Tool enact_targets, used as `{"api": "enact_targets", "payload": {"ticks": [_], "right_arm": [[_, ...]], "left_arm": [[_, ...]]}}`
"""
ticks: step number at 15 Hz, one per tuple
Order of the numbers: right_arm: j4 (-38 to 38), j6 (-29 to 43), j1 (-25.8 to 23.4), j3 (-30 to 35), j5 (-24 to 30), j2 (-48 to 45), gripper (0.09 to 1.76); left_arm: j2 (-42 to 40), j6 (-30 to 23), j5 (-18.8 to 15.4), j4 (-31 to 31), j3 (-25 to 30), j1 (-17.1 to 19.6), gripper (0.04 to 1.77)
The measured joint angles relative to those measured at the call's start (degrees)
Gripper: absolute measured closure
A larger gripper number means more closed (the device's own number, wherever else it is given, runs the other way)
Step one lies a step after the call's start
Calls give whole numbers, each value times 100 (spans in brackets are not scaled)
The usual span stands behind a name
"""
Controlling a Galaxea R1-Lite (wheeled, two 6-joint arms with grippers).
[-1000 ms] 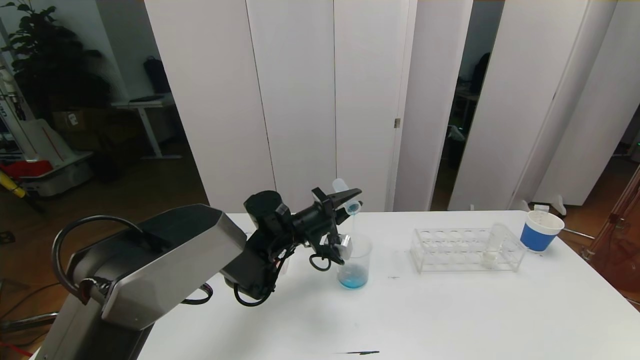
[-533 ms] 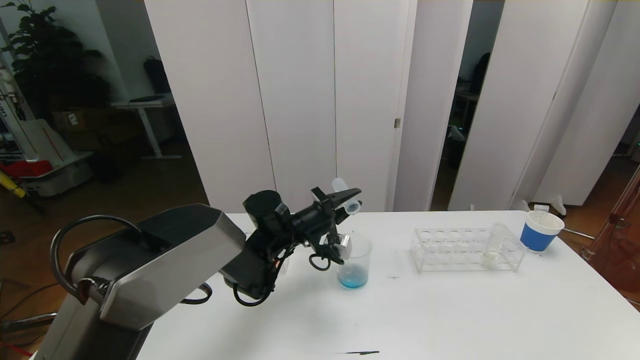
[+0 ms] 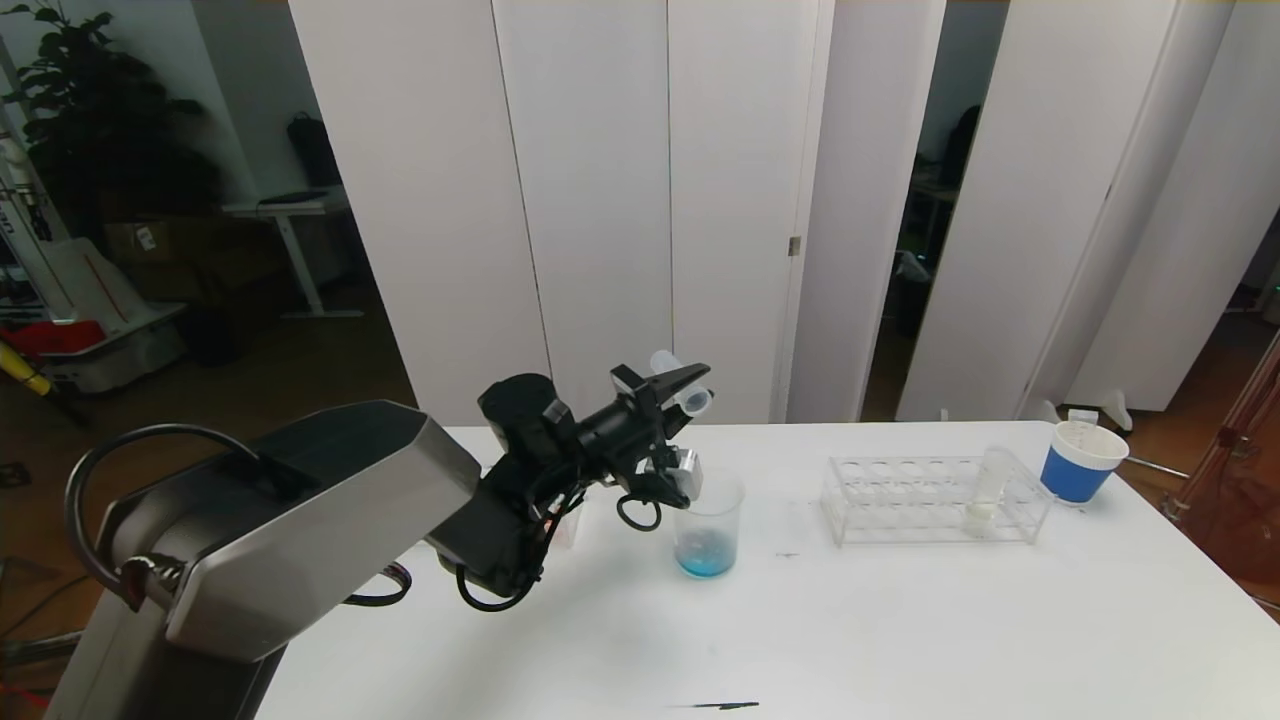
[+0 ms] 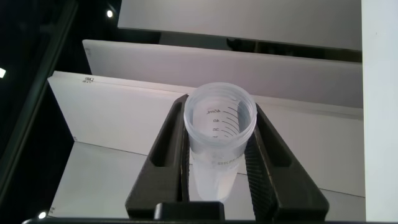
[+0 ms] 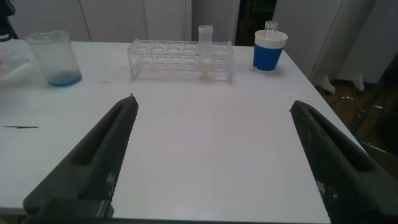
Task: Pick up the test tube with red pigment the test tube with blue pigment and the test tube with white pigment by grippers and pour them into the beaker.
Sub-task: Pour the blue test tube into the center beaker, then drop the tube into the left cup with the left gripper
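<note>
Your left end effector (image 3: 683, 385) is raised above the bench (image 3: 900, 620), reaching forward, clamped on the emptied test tube with blue pigment (image 3: 680, 383), which lies tilted, mouth down and just behind the beaker (image 3: 708, 521). Blue liquid sits in that beaker. Your right end effector (image 5: 214, 155) hangs low with its fingers spread apart, facing the rack (image 3: 935, 500) holding the test tube with white pigment (image 3: 988, 488).

Office room set up as a test lab
White folding screens (image 3: 590, 200), a tube rack (image 3: 935, 500) and beaker (image 3: 708, 520) on the desk (image 3: 900, 620).

Bright, even light; dim surroundings.
</note>
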Motion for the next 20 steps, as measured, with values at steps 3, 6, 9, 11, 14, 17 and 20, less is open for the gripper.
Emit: {"api": "enact_targets", "payload": {"ticks": [3,6,9,11,14,17,20], "right_arm": [[1,-1,0,0,2,0,10],[0,0,0,0,-2,0,10],[1,-1,0,0,-2,0,10],[0,-1,0,0,0,0,10],[0,0,0,0,0,0,10],[0,0,0,0,-2,0,10],[0,2,0,0,0,0,10]], "left_arm": [[-305,-590,17,513,105,0,121],[-769,-1864,26,1484,211,63,121],[-1265,-3300,304,2131,317,111,121],[-1587,-4323,571,2511,347,122,121],[-2057,-6233,844,3228,383,87,121],[-2489,-7514,2343,4642,344,91,121],[-2809,-8396,3588,5302,361,78,121]]}}
